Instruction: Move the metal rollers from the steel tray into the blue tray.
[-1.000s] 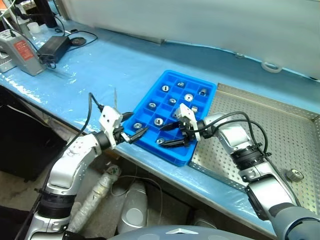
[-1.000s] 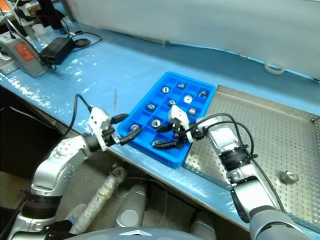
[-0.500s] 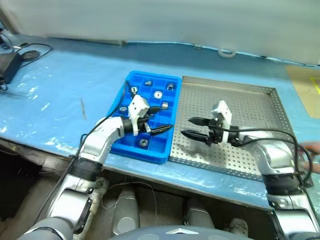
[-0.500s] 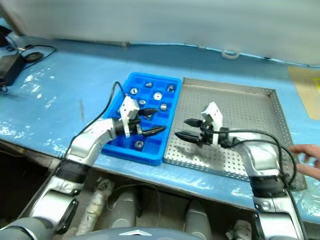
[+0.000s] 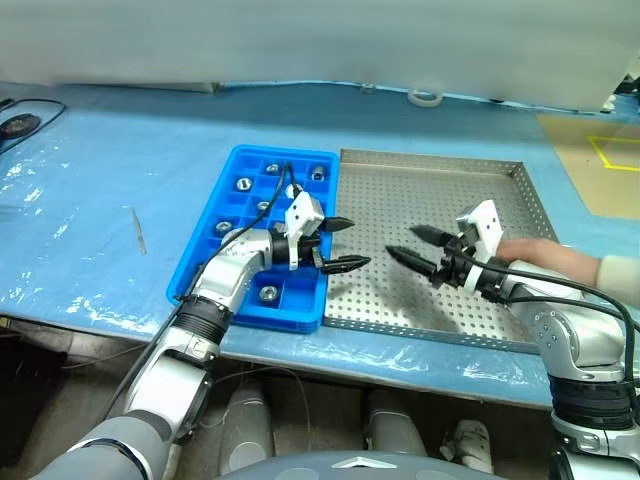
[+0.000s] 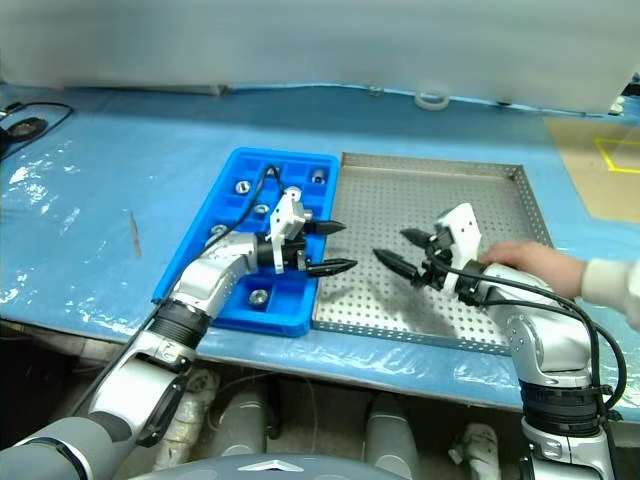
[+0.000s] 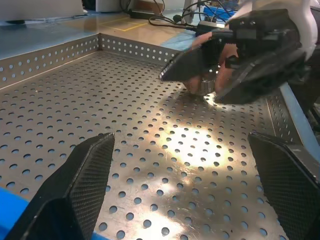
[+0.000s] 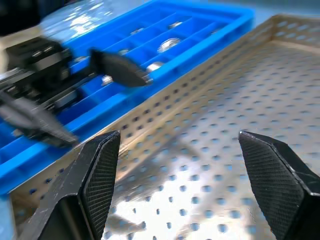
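Note:
The blue tray [image 5: 250,315] lies left of the steel tray [image 5: 470,200], their sides touching. Several metal rollers [image 5: 243,184] sit in the blue tray's compartments. My left gripper [image 5: 358,243] reaches across the blue tray's right edge and hangs open and empty over the steel tray's left part. Facing it, my right gripper [image 5: 402,241] is open and empty above the steel tray's middle. A person's hand [image 5: 540,256] rests on the steel tray behind my right gripper. In the left wrist view a small grey thing [image 7: 201,89] lies under that hand's fingertips; I cannot tell what it is.
Blue plastic sheet covers the table. A white tape ring [image 5: 425,97] lies behind the steel tray. A thin tool [image 5: 138,230] lies left of the blue tray. A brown surface with yellow lines [image 5: 600,160] is at the far right.
The camera has swung right. My right gripper left the blue tray and moved over the steel tray. My left gripper moved right across the blue tray. A person's hand entered the steel tray.

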Robot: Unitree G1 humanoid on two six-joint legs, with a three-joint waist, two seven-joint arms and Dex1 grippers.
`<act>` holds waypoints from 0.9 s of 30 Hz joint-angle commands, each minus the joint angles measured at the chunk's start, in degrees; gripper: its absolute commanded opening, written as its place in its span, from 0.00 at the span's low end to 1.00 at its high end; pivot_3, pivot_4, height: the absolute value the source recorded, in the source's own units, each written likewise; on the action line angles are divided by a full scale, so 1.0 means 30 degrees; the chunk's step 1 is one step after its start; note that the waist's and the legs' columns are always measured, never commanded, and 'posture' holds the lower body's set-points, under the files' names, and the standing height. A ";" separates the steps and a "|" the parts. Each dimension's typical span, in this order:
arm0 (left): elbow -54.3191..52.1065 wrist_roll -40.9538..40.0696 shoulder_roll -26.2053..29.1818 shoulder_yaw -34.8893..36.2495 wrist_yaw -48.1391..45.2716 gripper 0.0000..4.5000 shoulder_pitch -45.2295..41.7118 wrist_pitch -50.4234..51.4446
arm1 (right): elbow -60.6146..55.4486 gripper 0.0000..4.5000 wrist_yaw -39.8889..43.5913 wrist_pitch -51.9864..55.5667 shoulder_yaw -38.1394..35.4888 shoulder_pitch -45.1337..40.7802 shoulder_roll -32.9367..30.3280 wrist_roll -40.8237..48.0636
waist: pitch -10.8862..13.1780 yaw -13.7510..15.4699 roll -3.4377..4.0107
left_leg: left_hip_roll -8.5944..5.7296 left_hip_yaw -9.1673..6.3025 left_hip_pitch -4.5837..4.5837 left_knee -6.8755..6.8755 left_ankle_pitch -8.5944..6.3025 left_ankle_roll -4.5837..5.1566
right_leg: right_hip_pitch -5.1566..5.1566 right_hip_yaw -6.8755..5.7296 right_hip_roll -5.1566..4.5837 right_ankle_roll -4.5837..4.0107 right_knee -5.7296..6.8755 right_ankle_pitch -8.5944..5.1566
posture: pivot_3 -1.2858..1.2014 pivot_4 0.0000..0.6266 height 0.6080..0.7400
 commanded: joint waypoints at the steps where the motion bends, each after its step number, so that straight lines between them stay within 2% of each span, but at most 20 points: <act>1: 0.0221 0.0237 -0.0087 0.0387 -0.0054 1.00 -0.0553 -0.0899 | 0.0233 0.88 -0.1117 -0.0792 -0.0620 -0.0409 -0.0027 -0.0344 | 0.0000 -0.0014 0.0000 | 0.0000 -0.0001 0.0006 0.0001 0.0000 0.0000 | 0.0001 0.0002 -0.0001 0.0001 0.0000 0.0000 | 0.41 0.24 1.00; 11: 0.1642 0.0739 -0.0576 0.0524 0.0029 1.00 -0.1350 -0.2109 | 0.0999 0.88 -0.2189 -0.1631 -0.1111 0.0067 -0.0511 -0.0872 | 0.0001 -0.0034 0.0000 | 0.0001 0.0002 0.0007 -0.0004 0.0000 0.0000 | 0.0004 0.0002 0.0001 -0.0004 -0.0001 0.0008 | 0.39 0.24 1.00; 15: 0.2000 0.0820 -0.0680 0.0593 -0.0039 1.00 -0.1539 -0.2303 | 0.1500 0.88 -0.2326 -0.1963 -0.0979 -0.0019 -0.0828 -0.1176 | 0.0001 -0.0056 -0.0001 | 0.0005 0.0014 0.0006 -0.0011 -0.0008 0.0012 | 0.0001 0.0001 0.0003 -0.0122 -0.0008 0.0077 | 0.39 0.24 1.00; 19: 0.2120 0.0859 -0.0871 0.0601 -0.0096 1.00 -0.1706 -0.2371 | 0.1640 0.88 -0.2238 -0.2143 -0.0898 -0.0194 -0.0951 -0.1149 | 0.0003 -0.0053 -0.0004 | 0.0004 0.0018 0.0006 -0.0004 -0.0009 0.0014 | 0.0003 0.0004 0.0000 -0.0009 -0.0010 0.0009 | 0.39 0.24 1.00; 27: 0.2013 0.1031 -0.0659 0.0789 -0.0196 1.00 -0.1493 -0.2376 | 0.2344 0.88 -0.2189 -0.2716 -0.0272 -0.0576 -0.0658 -0.1599 | 0.0005 -0.0035 -0.0005 | -0.0001 0.0018 -0.0013 0.0003 -0.0009 0.0015 | -0.0002 0.0002 -0.0007 -0.0019 -0.0010 0.0016 | 0.40 0.24 1.00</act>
